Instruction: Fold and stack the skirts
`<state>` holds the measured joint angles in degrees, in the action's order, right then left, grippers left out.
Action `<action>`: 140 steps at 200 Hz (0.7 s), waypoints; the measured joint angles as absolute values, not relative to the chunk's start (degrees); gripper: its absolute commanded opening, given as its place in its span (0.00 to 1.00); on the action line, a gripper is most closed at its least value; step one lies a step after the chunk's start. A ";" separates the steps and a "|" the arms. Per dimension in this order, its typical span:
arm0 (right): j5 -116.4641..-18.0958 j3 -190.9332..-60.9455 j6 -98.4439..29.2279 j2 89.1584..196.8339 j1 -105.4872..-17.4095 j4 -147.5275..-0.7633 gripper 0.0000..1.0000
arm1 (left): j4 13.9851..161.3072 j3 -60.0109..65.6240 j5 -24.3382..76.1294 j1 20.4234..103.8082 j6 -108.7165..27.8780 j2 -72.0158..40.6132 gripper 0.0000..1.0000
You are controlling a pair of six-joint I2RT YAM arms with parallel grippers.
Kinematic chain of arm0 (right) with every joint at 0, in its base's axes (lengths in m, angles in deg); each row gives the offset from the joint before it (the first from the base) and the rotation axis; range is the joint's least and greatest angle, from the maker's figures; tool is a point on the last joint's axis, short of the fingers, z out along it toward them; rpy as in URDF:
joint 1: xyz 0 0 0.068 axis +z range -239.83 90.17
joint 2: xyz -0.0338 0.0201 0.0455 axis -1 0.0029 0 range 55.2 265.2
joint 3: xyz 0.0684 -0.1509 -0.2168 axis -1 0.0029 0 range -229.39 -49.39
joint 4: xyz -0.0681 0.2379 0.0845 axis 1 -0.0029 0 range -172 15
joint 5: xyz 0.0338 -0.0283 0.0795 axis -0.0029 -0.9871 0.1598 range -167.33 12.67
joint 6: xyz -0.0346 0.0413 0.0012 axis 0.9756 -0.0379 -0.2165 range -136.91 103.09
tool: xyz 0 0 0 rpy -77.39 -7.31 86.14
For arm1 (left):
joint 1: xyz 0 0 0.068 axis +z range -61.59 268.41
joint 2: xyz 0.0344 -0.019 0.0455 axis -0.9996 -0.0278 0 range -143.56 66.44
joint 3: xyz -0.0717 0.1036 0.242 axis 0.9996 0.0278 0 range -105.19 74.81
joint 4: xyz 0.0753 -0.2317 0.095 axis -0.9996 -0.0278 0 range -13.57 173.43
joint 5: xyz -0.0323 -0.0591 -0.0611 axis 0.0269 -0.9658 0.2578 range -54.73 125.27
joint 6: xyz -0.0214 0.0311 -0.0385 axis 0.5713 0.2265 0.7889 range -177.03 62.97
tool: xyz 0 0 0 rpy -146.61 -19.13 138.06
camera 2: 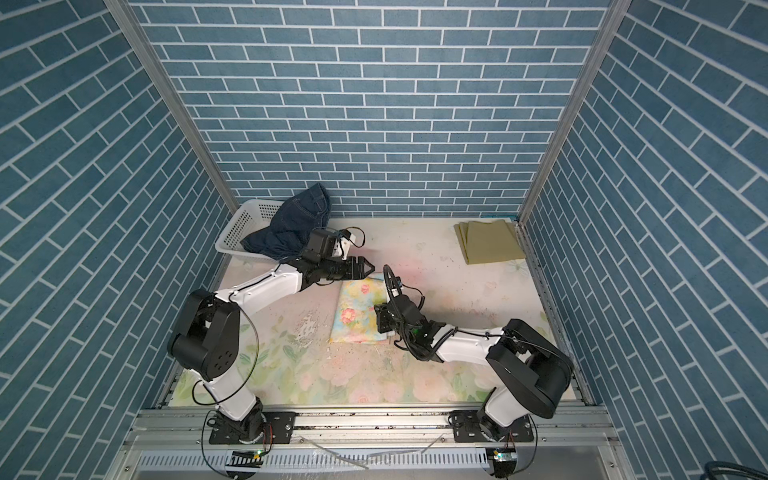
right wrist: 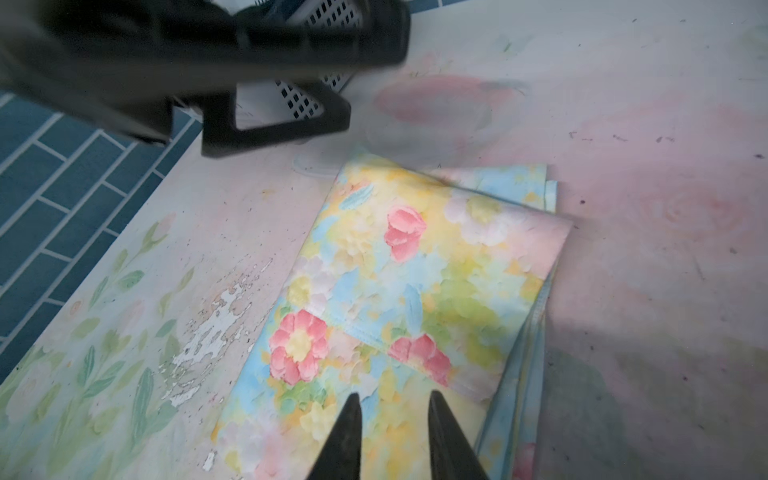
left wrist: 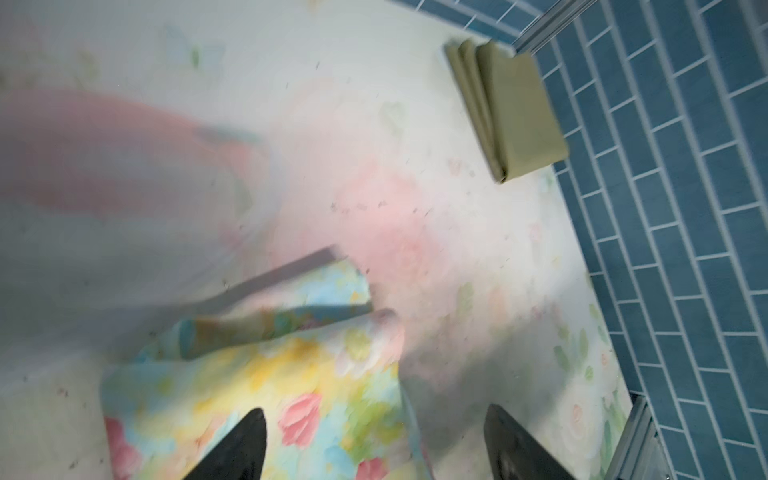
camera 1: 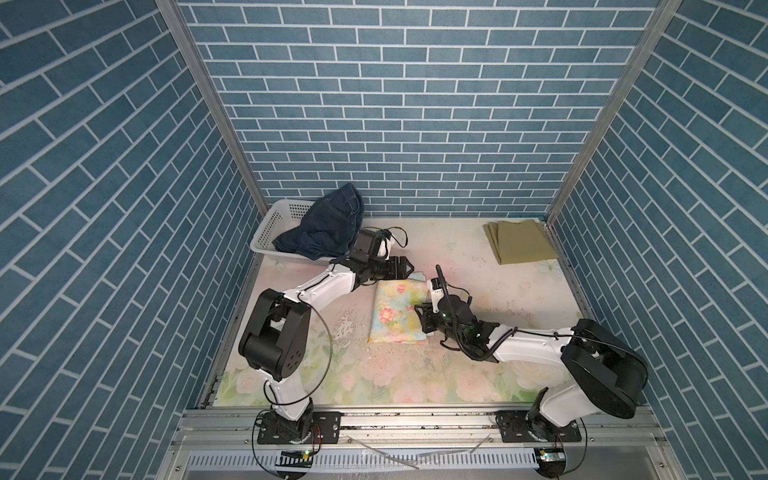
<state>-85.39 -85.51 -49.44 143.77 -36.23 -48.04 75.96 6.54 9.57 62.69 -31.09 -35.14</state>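
Note:
The pastel floral skirt [camera 1: 397,313] [camera 2: 359,313] lies folded in a rectangle at mid-table. My left gripper [camera 1: 409,268] [camera 2: 371,266] hovers open over its far edge; the left wrist view shows its jaws wide apart [left wrist: 375,409] above the blurred cloth [left wrist: 257,395], holding nothing. My right gripper [camera 1: 419,309] [camera 2: 379,309] is over the skirt's right side. Its jaws are a little apart [right wrist: 394,395] above the cloth [right wrist: 407,291], with nothing between them. The olive skirt [camera 1: 521,241] [camera 2: 490,241] [left wrist: 519,120] lies folded at the back right. The denim skirt [camera 1: 332,224] [camera 2: 297,224] is heaped in the basket.
The white perforated basket [camera 1: 274,224] [camera 2: 241,226] [right wrist: 303,99] stands at the back left corner, just behind the left arm's wrist. Blue brick-pattern walls close in the back and both sides. A patch of flaked tabletop [right wrist: 212,320] lies left of the floral skirt.

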 measured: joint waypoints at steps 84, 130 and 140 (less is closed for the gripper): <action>-82.22 -85.42 -51.19 151.94 -36.23 -48.71 0.28 | 82.15 7.89 9.49 65.64 -30.41 -45.11 0.83; -80.38 -85.44 -51.61 147.66 -38.72 -53.28 0.36 | 84.03 7.89 8.46 65.88 -30.00 -45.78 0.83; -79.42 -85.61 -51.58 145.23 -40.86 -55.09 0.42 | 84.20 7.89 8.24 65.88 -29.82 -45.72 0.83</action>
<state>-79.42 -85.61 -51.58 145.23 -40.86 -55.09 84.20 7.89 8.24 65.88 -29.82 -45.72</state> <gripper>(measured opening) 0.362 0.825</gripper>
